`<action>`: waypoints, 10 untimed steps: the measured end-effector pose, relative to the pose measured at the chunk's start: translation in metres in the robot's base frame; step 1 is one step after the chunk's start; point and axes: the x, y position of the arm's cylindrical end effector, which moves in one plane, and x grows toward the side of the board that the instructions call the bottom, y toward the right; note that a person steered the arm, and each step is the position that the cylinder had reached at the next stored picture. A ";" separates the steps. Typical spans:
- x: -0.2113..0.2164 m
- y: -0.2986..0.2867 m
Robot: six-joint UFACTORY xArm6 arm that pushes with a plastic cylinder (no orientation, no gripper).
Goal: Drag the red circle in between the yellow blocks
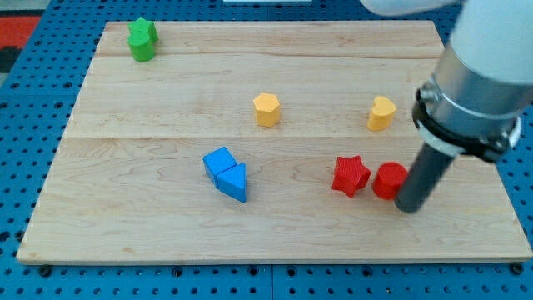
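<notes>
The red circle (387, 180) lies on the wooden board at the lower right, just right of the red star (351, 175). My tip (409, 207) stands right against the red circle's right side. The yellow hexagon (266, 109) sits at the board's middle. The yellow heart-like block (381, 113) sits to its right, above the red circle. The gap between the two yellow blocks is open.
A blue cube (219, 162) and a blue triangle (234, 181) touch each other left of centre. Two green blocks (141, 40) sit together at the top left corner. The board's right edge (491, 158) is close to my tip. Blue pegboard surrounds the board.
</notes>
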 end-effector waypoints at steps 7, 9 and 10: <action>-0.084 -0.099; -0.101 -0.095; -0.106 -0.077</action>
